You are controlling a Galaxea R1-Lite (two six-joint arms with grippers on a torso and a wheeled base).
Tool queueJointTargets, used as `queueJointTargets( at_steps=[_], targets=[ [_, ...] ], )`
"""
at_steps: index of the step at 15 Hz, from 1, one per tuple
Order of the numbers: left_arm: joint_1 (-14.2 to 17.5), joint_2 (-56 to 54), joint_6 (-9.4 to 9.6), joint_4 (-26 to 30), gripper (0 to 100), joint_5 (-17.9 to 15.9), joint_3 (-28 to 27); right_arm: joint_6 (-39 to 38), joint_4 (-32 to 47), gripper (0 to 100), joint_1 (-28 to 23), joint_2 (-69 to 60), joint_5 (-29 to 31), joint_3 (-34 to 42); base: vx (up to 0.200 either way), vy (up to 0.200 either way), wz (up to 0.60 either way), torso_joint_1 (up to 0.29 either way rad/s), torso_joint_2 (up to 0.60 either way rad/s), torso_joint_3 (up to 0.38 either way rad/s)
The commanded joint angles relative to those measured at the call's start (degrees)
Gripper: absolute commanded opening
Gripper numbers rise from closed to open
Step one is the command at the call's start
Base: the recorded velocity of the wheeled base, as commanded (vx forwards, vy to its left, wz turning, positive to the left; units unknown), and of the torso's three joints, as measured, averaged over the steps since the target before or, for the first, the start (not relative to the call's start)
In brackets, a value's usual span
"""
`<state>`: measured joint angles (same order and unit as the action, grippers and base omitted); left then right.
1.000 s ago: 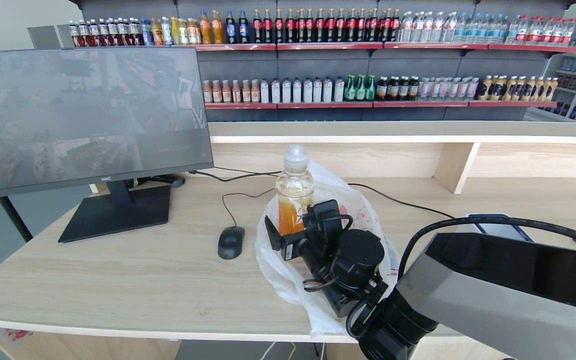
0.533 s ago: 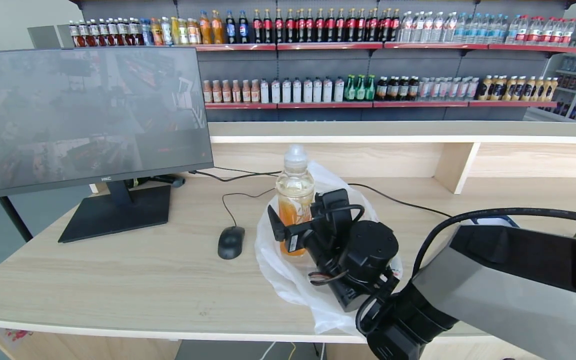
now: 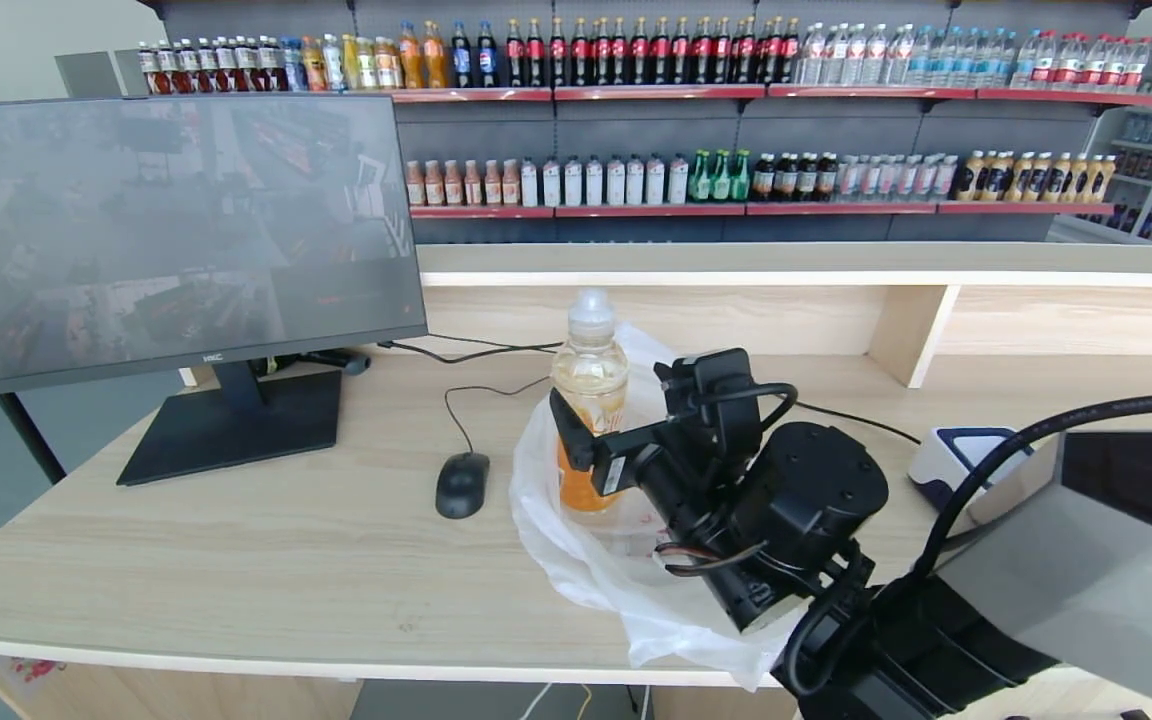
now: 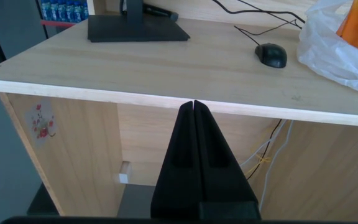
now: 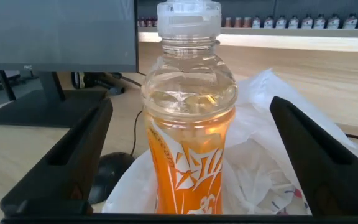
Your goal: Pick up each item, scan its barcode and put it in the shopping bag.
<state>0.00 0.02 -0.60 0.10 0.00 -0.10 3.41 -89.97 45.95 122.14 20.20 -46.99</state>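
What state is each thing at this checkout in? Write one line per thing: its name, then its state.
bottle: upright, cap on, partly full, standing in the bag.
shopping bag: open, crumpled on the counter.
right gripper: open, one finger on each side of the bottle, not touching it.
left gripper: shut, empty, below the counter edge.
monitor: upright, screen dark.

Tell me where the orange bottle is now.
Head view, centre of the counter: the bottle stands upright in the white shopping bag, just right of the mouse, with the open right hand close in front of it.
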Motion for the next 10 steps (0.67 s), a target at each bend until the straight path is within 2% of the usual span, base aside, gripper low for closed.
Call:
queueJointTargets(
  at_steps=[1,5,9,10],
  targets=[
    [0.00,-0.02,-0.02,-0.01,0,0.00,0.01,0.01,-0.03,100,0.37,-2.34,0.02,1.91,0.000,0.000,0.00,0.000,0.00,0.000],
    [0.00,-0.02,0.25,-0.01,0,0.00,0.01,-0.07,-0.03,100,1.60,-1.64,0.02,2.35,0.000,0.000,0.00,0.000,0.00,0.000],
    [0.00,-0.02,0.07,-0.01,0,0.00,0.01,-0.60,-0.03,100,1.25,-2.78,0.10,2.79,-0.200,0.000,0.00,0.006,0.00,0.000],
    [0.00,-0.02,0.07,-0.01,0,0.00,0.01,-0.60,-0.03,100,1.25,-3.49,0.10,3.40,0.000,0.000,0.00,0.000,0.00,0.000]
  ],
)
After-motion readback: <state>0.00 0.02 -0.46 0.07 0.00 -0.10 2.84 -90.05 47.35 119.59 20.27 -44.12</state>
